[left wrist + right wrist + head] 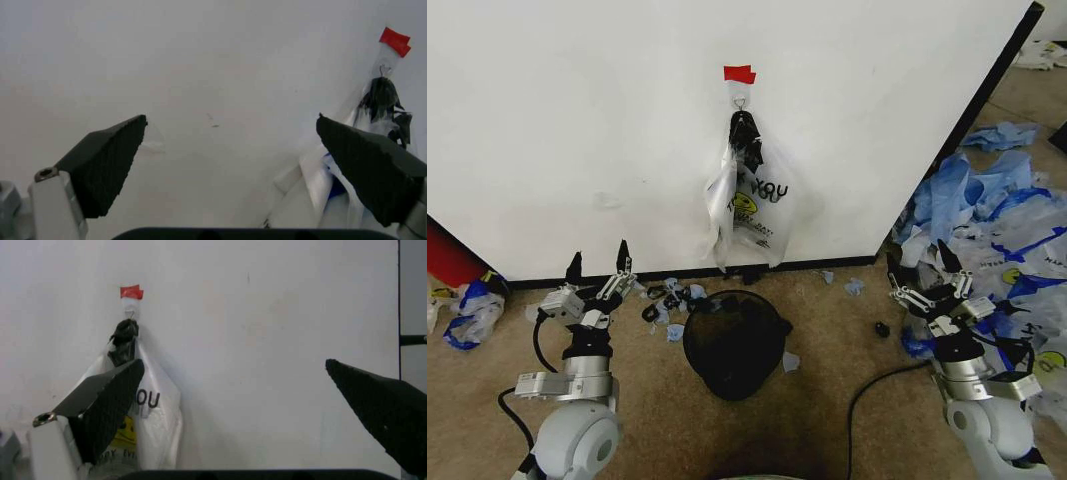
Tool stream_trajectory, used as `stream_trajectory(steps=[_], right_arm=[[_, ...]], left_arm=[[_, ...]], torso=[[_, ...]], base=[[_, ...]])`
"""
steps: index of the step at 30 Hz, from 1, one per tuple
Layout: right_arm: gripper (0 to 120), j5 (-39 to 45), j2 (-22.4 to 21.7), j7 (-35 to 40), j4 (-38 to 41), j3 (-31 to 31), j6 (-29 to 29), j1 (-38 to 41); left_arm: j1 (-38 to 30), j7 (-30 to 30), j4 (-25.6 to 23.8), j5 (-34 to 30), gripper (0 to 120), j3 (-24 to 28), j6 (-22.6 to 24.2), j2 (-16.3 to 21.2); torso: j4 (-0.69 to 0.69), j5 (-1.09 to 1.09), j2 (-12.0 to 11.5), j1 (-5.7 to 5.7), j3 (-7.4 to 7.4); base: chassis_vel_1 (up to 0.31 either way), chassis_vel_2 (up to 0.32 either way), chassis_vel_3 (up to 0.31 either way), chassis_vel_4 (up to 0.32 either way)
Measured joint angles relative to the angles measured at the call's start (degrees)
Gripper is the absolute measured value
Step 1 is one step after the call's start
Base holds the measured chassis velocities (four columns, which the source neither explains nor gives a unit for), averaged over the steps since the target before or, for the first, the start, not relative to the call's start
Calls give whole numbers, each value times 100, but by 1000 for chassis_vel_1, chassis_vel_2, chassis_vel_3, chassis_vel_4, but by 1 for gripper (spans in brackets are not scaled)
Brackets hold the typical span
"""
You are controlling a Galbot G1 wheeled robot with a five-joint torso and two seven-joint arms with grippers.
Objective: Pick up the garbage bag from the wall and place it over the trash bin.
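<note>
Claws are both held spread and empty: the left claw (599,268) raised to the left of the trash bin (733,342), the right claw (924,272) raised on the other side, near a heap of loose bags (1007,215). Between them, the garbage bag (749,205) is hung from a small hook (740,102) under the red tape (739,74) on the wall (577,120), directly above the bin. For a good pick, the bunched black top is best grasped and lifted off upward. Free room is seen above the bin; floor scraps (667,300) lie near.
</note>
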Motion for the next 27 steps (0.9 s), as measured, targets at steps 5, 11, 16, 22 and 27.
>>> stream_trajectory(steps=[5, 11, 16, 22, 27], right_arm=[[100, 66, -30, -2, -48, -99, -20, 90], [100, 201, -68, -60, -154, -218, -66, 247], [100, 469, -87, -132, -184, -385, -127, 330], [100, 2035, -268, -252, 108, -809, -745, 597], [100, 3504, -602, -355, 289, -1283, -1398, 1133]], left_arm=[[-2, -6, -5, -6, 100, -8, 1, 12], [2, -13, -46, -8, 100, -20, 10, 10], [22, -23, -62, -8, 100, -55, 7, 5], [137, -33, -124, -15, 100, -136, -1, 0], [171, -40, -123, -25, 100, -174, -13, 31]], torso=[[0, 0, 0, 0, 0], [0, 0, 0, 0, 0], [0, 0, 0, 0, 0], [0, 0, 0, 0, 0], [-3, -1, 0, 0, 0]], base=[[0, 0, 0, 0], [0, 0, 0, 0], [0, 0, 0, 0], [0, 0, 0, 0], [0, 0, 0, 0]])
